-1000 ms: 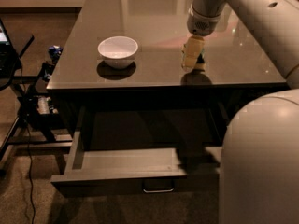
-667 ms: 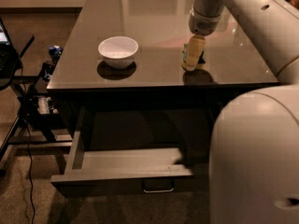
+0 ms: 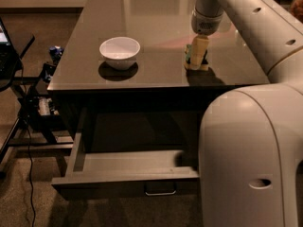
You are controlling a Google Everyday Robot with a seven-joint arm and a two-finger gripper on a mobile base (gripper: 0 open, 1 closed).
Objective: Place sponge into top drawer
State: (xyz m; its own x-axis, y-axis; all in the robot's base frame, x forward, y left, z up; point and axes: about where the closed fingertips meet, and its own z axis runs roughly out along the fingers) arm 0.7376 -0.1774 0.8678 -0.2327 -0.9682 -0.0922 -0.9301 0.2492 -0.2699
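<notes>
The sponge (image 3: 191, 59) sits on the grey tabletop (image 3: 156, 27) near its front right, with a green face and yellow foam showing at the gripper's tip. My gripper (image 3: 197, 56) points straight down onto it and covers most of it. The top drawer (image 3: 124, 168) is pulled out below the table's front edge. Its inside is bare, and a small silver loop handle (image 3: 160, 189) sits on its flat front. My arm's large white elbow hides the drawer's right end.
A white bowl (image 3: 120, 52) stands on the table's front left. A black stand with cables (image 3: 28, 103) is on the floor to the left. My arm's white body (image 3: 246, 155) fills the lower right.
The gripper has stayed over the sponge. The arm's large white elbow in the foreground has swung left and covers more of the drawer's right side.
</notes>
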